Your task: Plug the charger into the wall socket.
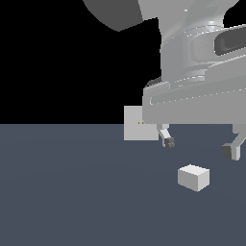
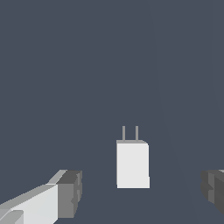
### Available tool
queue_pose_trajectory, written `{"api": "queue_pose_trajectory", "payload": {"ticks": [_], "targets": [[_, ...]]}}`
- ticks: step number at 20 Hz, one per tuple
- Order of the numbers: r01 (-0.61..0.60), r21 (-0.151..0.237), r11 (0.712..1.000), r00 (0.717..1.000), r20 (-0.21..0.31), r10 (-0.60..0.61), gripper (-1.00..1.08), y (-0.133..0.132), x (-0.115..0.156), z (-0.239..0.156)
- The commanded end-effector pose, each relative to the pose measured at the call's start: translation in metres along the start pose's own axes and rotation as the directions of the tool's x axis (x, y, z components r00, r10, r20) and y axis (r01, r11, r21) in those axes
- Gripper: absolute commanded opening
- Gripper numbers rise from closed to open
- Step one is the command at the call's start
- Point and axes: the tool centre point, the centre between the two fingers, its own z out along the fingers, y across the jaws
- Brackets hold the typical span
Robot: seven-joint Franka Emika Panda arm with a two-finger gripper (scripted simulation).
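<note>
The charger (image 1: 193,177) is a small light grey-white block lying on the dark floor. In the wrist view the charger (image 2: 132,164) shows two thin prongs at one end. The wall socket (image 1: 137,123) is a flat upright light grey panel with two tiny orange dots, standing behind the charger and partly hidden by the arm. My gripper (image 1: 199,146) hangs open and empty a little above the charger, one finger on either side of it. In the wrist view my gripper (image 2: 142,192) shows both dark fingertips (image 2: 70,192) wide apart, with the charger between them.
The large grey arm body (image 1: 202,62) fills the upper part of the exterior view's right. The dark blue-grey floor (image 1: 72,192) spreads around the charger. The background above the floor is black.
</note>
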Motion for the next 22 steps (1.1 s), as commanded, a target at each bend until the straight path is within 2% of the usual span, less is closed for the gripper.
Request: {"api": "queue_pose_trajectory", "payload": {"ticks": [1, 20, 21, 22], "targets": [[0.000, 0.000, 1.000, 1.000, 0.000, 0.000, 1.00, 0.000, 0.000, 0.000], [-0.002, 0.001, 1.000, 1.000, 0.001, 0.002, 1.00, 0.000, -0.005, 0.050], [-0.002, 0.001, 1.000, 1.000, 0.001, 0.002, -1.00, 0.000, -0.005, 0.050], [-0.002, 0.001, 1.000, 1.000, 0.001, 0.002, -1.00, 0.000, -0.005, 0.050]]}}
